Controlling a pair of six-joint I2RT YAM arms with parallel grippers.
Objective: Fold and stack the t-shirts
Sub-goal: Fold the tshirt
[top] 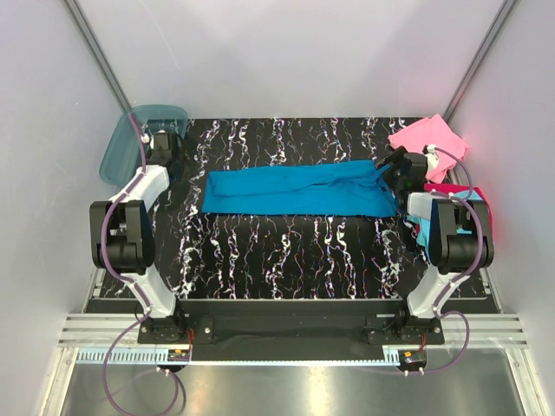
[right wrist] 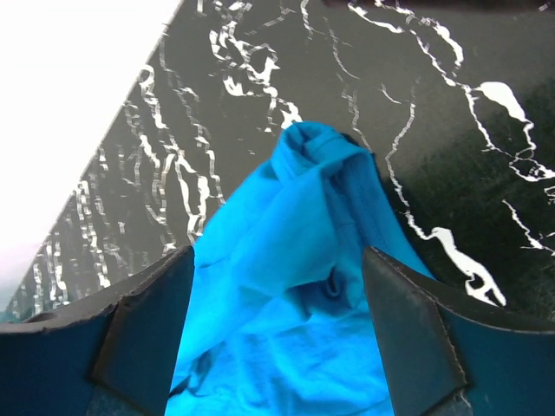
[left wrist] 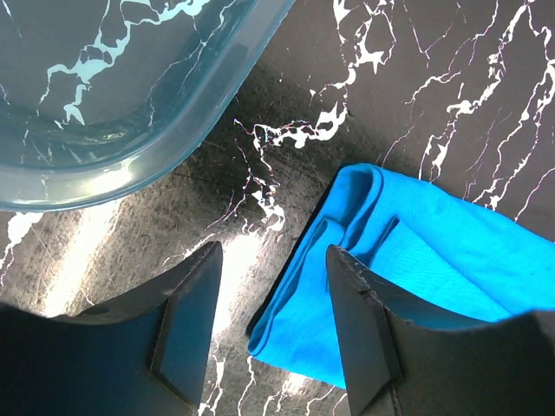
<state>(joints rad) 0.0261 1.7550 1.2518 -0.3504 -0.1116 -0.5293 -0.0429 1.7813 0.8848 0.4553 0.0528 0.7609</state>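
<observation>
top external: your teal-blue t-shirt point(top: 295, 192) lies long axis left-right on the surface point(top: 286, 251); left hand point(left wrist: 273, 260), right hand point(right wrist: 277, 260) both spread.

Even, bright light fills the top view, where the folded pink cloth t-shirt point(top: 425, 137) glows oversaturated, while the glossy black white-veined marble tabletop point(left wrist: 286, 165) throws pale glare patches in the left wrist view and the right wrist view's upper-left corner burns out white.

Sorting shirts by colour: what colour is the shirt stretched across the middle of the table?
That shirt is plain teal-blue, clearest in the top external view.
</observation>
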